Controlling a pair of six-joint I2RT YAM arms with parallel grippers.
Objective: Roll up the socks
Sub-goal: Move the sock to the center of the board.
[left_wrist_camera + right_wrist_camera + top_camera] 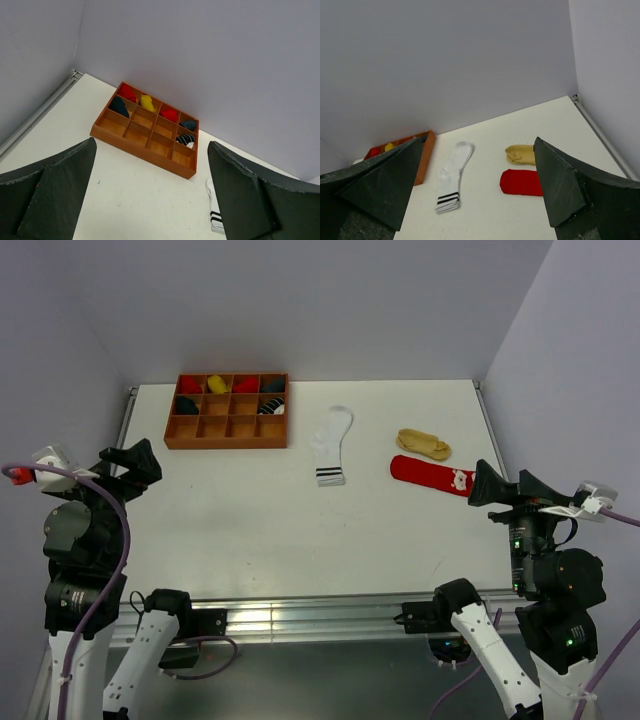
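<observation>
Over by the far left corner of the tabletop (250,530) sits the wooden tray (225,443). It's got small colored bundles (216,383) across its back row and two more in the second row.

All three socks are lying flat and unrolled on the tabletop. The white sock (331,445) is about midway across, closer to the far edge, with its black-striped cuff pointing at the near edge. The tan sock (423,445) is off toward the right edge. The red sock (432,473) is just beside it on the near side, white-patterned end toward the right edge.

Left gripper (135,468) hangs over the left edge, jaws spread wide, nothing in them. Right gripper (488,486) is the same deal over the right edge: wide, empty, near the red sock's patterned end but not touching.
</observation>
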